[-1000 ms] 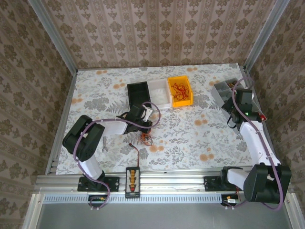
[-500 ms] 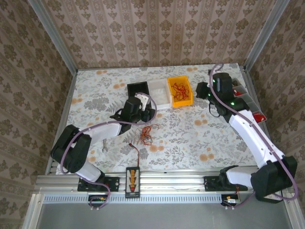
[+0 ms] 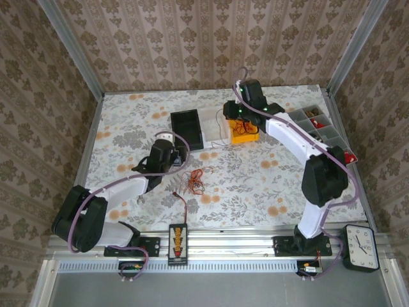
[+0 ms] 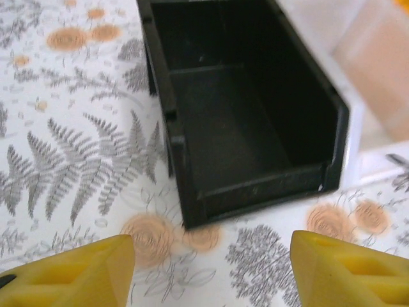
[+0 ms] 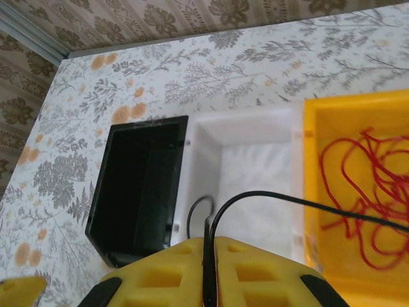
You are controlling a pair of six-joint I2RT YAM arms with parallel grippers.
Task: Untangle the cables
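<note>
Yellow bin (image 5: 310,166) holds red wires (image 5: 367,192); right fingers (image 5: 255,272) pinch a black wire (image 5: 287,200), left fingers (image 4: 70,272) apart.

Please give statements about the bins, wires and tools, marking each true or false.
1. The rectangular black plastic bin is empty. True.
2. The left tool is shut on a wire. False: its jaws stand open, holding nothing.
3. The right tool pinches a thin black wire. True.
4. The yellow plastic bin holds blue wires. False: it holds thin red wires.
5. The loose bundle of thin coloured wires lies in a bin. False: it lies on the flowered table.
</note>
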